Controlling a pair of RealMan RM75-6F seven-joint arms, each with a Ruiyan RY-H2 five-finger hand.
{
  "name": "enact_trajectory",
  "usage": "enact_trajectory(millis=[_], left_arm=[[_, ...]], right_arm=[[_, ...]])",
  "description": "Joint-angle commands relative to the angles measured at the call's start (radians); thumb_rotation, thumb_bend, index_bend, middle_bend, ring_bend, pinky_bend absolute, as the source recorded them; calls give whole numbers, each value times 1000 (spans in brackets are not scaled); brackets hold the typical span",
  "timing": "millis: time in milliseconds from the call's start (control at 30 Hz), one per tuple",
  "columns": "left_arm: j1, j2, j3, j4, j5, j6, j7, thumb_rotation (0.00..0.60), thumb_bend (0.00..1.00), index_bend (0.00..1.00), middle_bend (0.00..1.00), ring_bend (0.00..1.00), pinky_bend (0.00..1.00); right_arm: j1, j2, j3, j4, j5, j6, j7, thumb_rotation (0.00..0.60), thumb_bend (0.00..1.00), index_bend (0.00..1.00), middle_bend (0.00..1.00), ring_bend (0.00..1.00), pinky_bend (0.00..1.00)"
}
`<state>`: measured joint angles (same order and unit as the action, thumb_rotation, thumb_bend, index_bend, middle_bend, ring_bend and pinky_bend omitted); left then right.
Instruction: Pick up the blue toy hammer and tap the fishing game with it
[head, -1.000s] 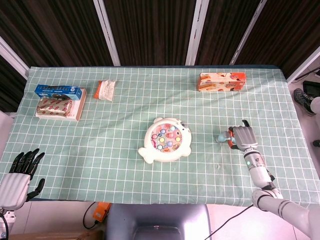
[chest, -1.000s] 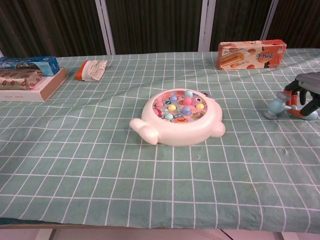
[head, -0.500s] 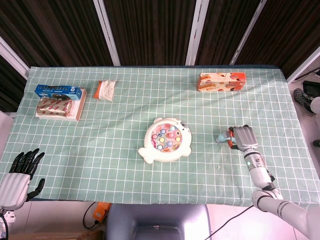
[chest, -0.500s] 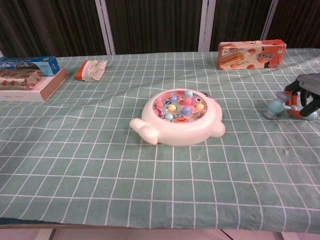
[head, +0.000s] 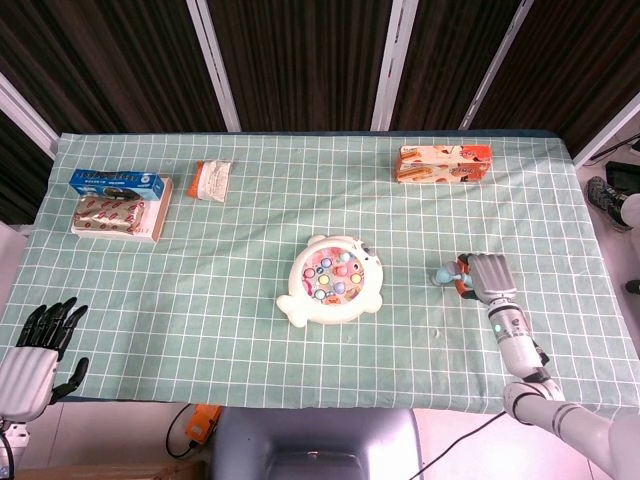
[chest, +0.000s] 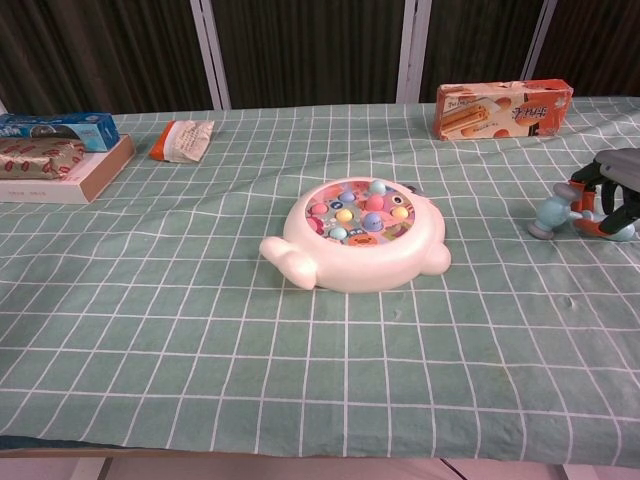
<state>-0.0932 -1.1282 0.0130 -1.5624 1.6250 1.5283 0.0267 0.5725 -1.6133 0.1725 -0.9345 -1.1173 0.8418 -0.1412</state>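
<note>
The white fishing game (head: 330, 280) with coloured fish sits at the table's middle, also in the chest view (chest: 360, 232). The blue toy hammer (head: 443, 274) lies to its right on the cloth, blue head toward the game, orange handle under my right hand (head: 487, 276). In the chest view the right hand (chest: 615, 180) has dark fingers curled down around the handle, and the hammer's head (chest: 549, 216) rests on the table. My left hand (head: 38, 352) hangs off the table's front left corner, fingers spread, holding nothing.
An orange snack box (head: 444, 163) lies at the back right. A blue box (head: 117, 183) and a brown packet (head: 112, 213) sit on a flat carton at the back left, with a small orange-white packet (head: 211, 179) beside them.
My right hand's fingers are still curled down over the hammer's handle, as they were a second ago. The hammer and my left hand stay put.
</note>
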Motion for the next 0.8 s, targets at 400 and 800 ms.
enact_trajectory(millis=[400,800], left_arm=[[2,2,0,2,2,5,-6,600,426,0,0,0,0],[3,3,1,2,10,12,-12,600,425,0,0,0,0]], right_arm=[[-1,22,24,-36,-27,52,16,600,557,938,708,644,689],[16,161,90,-299,12,111,-77,600,562,965,721,655,705]])
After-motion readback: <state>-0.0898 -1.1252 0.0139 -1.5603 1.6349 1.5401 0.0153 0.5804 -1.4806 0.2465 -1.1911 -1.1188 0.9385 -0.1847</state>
